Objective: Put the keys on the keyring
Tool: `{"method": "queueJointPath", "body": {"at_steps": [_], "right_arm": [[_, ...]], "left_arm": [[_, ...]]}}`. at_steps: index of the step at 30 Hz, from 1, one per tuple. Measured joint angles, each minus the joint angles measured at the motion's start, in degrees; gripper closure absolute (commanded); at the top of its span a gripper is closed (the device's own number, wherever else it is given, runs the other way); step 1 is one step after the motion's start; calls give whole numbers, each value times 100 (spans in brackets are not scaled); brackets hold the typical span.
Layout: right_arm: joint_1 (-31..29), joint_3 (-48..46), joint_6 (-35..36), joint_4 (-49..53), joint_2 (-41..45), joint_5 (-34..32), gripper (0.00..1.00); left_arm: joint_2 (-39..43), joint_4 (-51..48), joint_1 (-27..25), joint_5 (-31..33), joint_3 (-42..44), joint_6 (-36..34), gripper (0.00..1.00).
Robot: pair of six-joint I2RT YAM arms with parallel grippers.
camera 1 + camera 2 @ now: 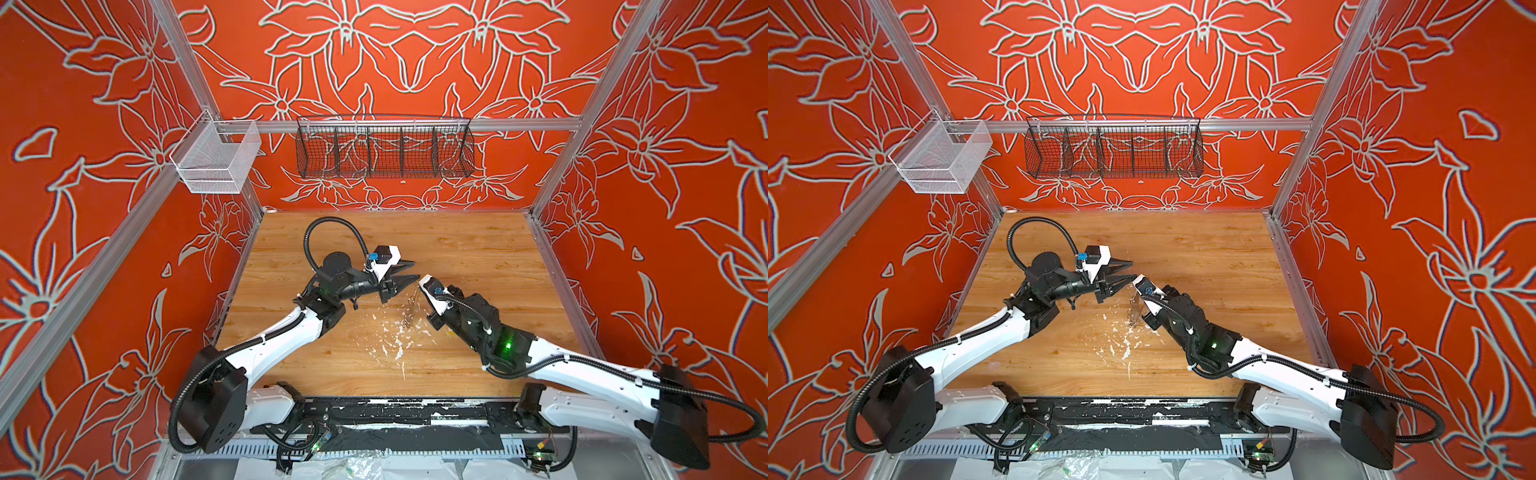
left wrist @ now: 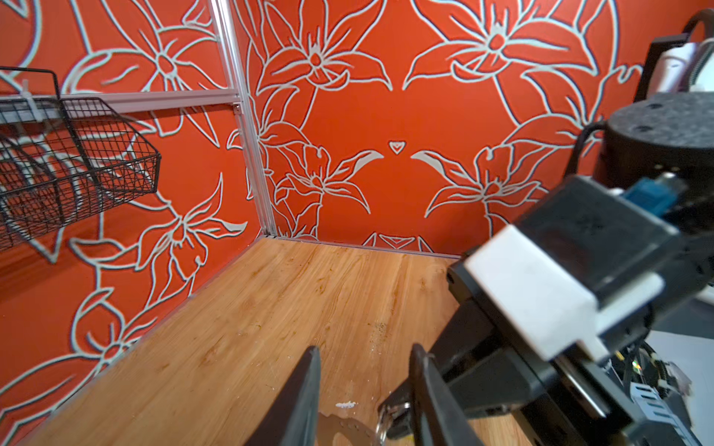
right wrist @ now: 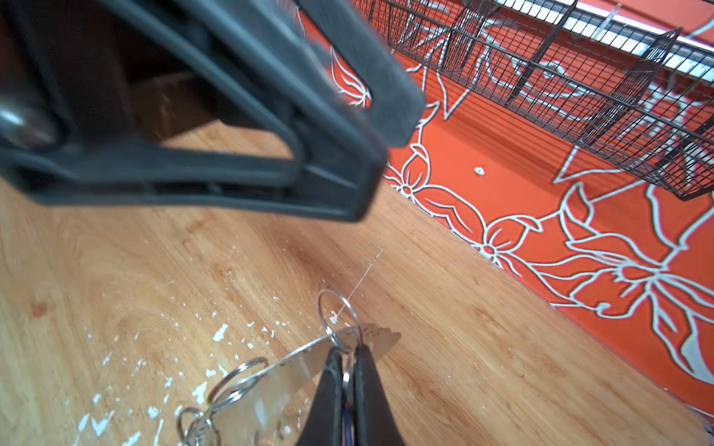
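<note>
The right gripper (image 3: 347,363) pinches the keyring (image 3: 293,370) upright above the wooden table (image 1: 457,249), while the left gripper (image 1: 409,272) hangs beside it, fingers parted and empty.

The left pincer (image 2: 367,390) stands parted over the wooden table (image 2: 239,328) (right arm (image 2: 541,285) close alongside).

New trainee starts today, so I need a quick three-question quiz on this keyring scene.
1. True or false: the right tool is shut on the keyring.
2. The left tool is: A open and holding nothing, B shut on a key.
3. What hangs on the back wall?

Key: 1 true. 2 A. 3 A black wire basket.
</note>
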State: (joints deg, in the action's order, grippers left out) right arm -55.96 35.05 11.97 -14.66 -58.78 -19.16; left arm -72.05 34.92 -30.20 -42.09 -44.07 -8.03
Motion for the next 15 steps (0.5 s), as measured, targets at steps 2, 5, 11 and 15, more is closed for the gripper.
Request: {"method": "queueJointPath", "body": {"at_steps": [2,5,11,15], "right_arm": [[0,-13,2,107,57,-2,100],[0,-116,-9,249,262,2,100],[0,-345,-24,398,570,0,100],[0,-424,-26,492,603,0,100]], "left_arm": [[17,-74,9,-57,66,-74,61],[22,-208,26,-144,138,-195,61],[37,-625,26,-503,105,-651,63],[44,-905,26,-710,46,-968,63]]}}
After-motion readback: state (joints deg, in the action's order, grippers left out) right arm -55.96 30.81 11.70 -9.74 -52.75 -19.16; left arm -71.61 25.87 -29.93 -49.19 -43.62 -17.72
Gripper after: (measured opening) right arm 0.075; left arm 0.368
